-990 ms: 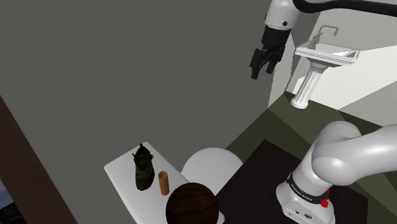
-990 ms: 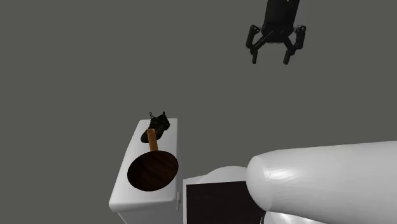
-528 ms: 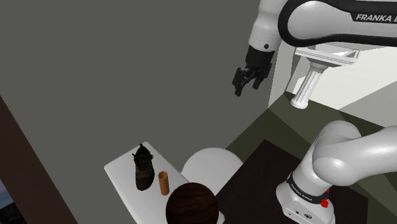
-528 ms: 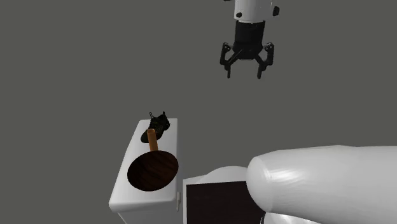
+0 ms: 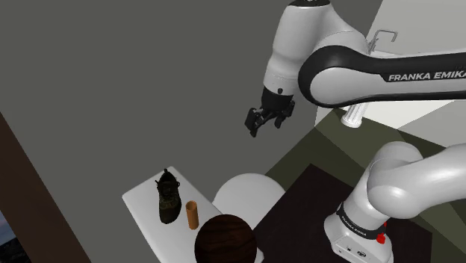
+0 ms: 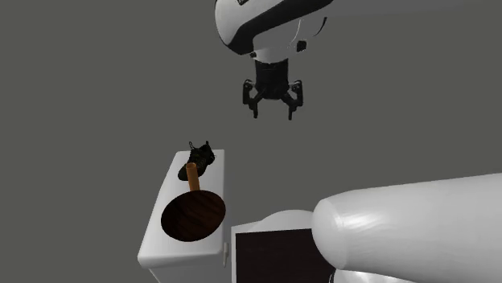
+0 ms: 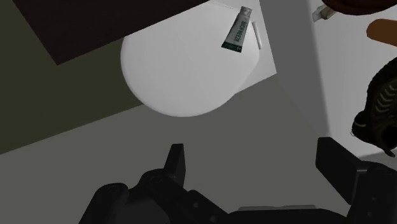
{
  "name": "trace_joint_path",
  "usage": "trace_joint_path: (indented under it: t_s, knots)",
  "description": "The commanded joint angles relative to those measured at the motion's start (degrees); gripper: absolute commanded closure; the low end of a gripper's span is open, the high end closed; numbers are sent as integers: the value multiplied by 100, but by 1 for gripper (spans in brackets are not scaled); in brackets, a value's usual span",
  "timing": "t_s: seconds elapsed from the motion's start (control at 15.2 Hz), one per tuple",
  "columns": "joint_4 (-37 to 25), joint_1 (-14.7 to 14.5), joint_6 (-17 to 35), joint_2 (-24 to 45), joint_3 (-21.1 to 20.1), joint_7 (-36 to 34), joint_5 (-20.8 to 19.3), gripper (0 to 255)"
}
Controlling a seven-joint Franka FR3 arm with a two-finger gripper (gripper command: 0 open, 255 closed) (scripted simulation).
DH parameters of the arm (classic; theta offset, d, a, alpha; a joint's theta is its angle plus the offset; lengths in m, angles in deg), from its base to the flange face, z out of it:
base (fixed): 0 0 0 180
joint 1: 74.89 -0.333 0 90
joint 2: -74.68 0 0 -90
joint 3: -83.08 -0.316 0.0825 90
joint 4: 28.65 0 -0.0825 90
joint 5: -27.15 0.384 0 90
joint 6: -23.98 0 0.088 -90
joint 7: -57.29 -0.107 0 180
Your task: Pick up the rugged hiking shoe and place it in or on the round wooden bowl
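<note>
A dark, laced hiking shoe [image 5: 169, 198] stands on a white top [image 5: 140, 202], at the end farthest from the arm's stand. A round dark wooden bowl [image 5: 225, 239] sits at the near end of that top. In the second exterior view the shoe [image 6: 201, 153] lies beyond the bowl [image 6: 193, 215]. My gripper [image 5: 261, 123] hangs high above them, off to the shoulder view's right, open and holding nothing. The second exterior view shows the gripper [image 6: 272, 112] with fingers spread. From the wrist, the shoe [image 7: 380, 108] shows beside the right finger [image 7: 340, 168].
A short brown cylinder [image 5: 192, 215] stands between shoe and bowl. A white toilet lid [image 5: 250, 196] lies next to the top, with a small tube [image 7: 237, 30] on it. A white pedestal sink [image 5: 357, 113] stands behind the arm. The dark stand [image 5: 299, 217] is at lower right.
The arm has swung down and toward the shoulder view's left, bringing the gripper lower and closer above the toilet and white top. The fingers stay open. Shoe, cylinder and bowl have not moved.
</note>
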Motion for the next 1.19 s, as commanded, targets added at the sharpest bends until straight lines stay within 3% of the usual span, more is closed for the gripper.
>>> trace_joint_path:
  t_s: [0.0,0.33,0.66,0.92,1.12]
  knots:
    - [13,4,307,200,-363,-420,49,0]
    - [-93,232,1130,958,-1305,-1471,-77,0]
    - [-474,811,1810,1963,-2413,-2759,-685,0]
    - [-995,1610,2094,3030,-3526,-4153,-1807,0]
    - [-1575,2192,1861,4329,-4388,-5671,-3436,0]
